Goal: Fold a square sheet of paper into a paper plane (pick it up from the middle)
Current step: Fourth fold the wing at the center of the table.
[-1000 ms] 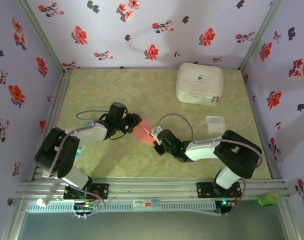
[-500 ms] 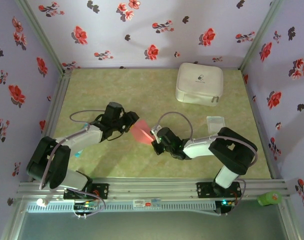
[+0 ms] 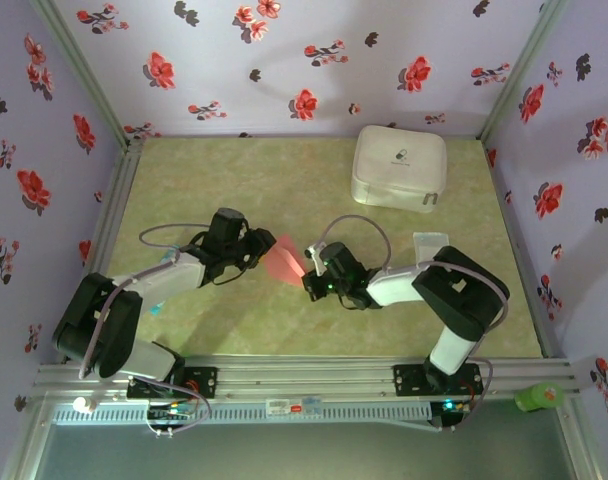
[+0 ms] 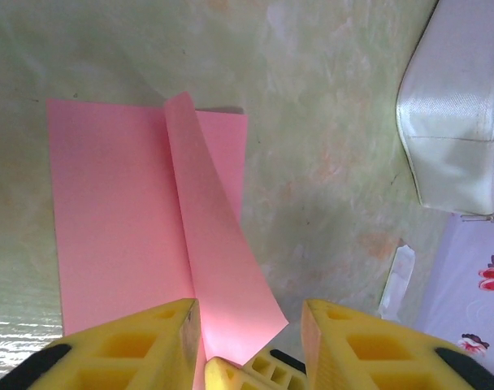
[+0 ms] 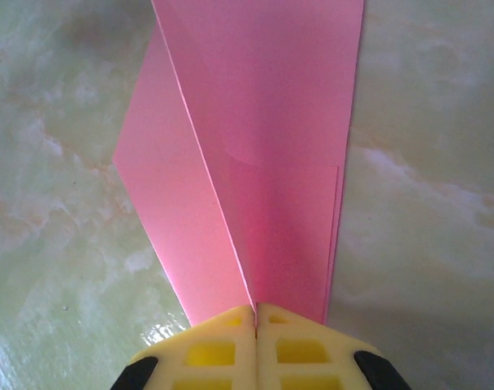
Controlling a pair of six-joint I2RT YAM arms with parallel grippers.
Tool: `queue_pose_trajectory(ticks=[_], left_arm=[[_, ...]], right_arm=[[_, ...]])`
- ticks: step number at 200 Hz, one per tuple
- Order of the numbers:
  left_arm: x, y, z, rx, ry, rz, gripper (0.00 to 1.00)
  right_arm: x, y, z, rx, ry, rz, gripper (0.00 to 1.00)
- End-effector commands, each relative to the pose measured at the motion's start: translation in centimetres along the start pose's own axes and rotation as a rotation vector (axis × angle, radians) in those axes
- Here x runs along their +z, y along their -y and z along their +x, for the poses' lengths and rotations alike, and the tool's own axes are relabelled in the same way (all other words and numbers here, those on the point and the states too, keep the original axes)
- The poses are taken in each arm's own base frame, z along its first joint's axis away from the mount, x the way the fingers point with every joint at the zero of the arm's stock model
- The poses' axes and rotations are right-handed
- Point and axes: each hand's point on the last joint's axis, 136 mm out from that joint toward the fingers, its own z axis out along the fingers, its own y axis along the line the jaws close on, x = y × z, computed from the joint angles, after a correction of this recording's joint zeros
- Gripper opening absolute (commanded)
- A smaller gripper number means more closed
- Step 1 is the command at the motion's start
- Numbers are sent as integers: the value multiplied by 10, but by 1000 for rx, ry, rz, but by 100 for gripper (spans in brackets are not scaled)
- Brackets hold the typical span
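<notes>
Yellow right fingers are pressed together with no gap, pinching the near end of the sheet of paper, which is salmon-pink and already partly folded. From that pinch the sheet runs straight away, its long axis in line with the fingers. A sharp crease climbs from the fingertips toward the far left, and a lower layer fans out to the left over the table. The left fingers stand apart with a clear gap and grip nothing. The corner of a raised diagonal flap lies in that gap, slanting down toward them from the sheet's far edge, with the flat panel spreading to its left. From above, the sheet sits near the middle of the table between the two arms, well apart from the white case at the far right; whether it lies flat or is lifted a little I cannot tell. Both arms are about equally near. I judge the right one the anchor, so the coming move turns on the flap lying dead ahead of the parted left fingers. No nose is formed, so the sheet points nowhere definite; only its long axis, leading away from the fingers, is clear.
</notes>
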Motion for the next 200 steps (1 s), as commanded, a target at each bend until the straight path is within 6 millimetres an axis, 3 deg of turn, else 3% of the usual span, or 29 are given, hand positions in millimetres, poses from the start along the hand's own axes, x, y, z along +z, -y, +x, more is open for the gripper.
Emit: queue_pose_trajectory(ticks=[1, 20, 72, 124, 200], left_arm=[[3, -4, -1, -7, -3, 5, 36], [7, -5, 2, -9, -19, 10, 33], [15, -5, 4, -5, -41, 24, 13], [23, -11, 7, -9, -57, 17, 10], [28, -10, 9, -4, -70, 26, 7]], right_arm=[[5, -5, 0, 50, -27, -43, 6], [6, -6, -1, 91, -45, -64, 6], [10, -7, 3, 192, -143, -85, 7], [15, -8, 1, 314, -214, -139, 6], [10, -2, -2, 369, -167, -147, 6]])
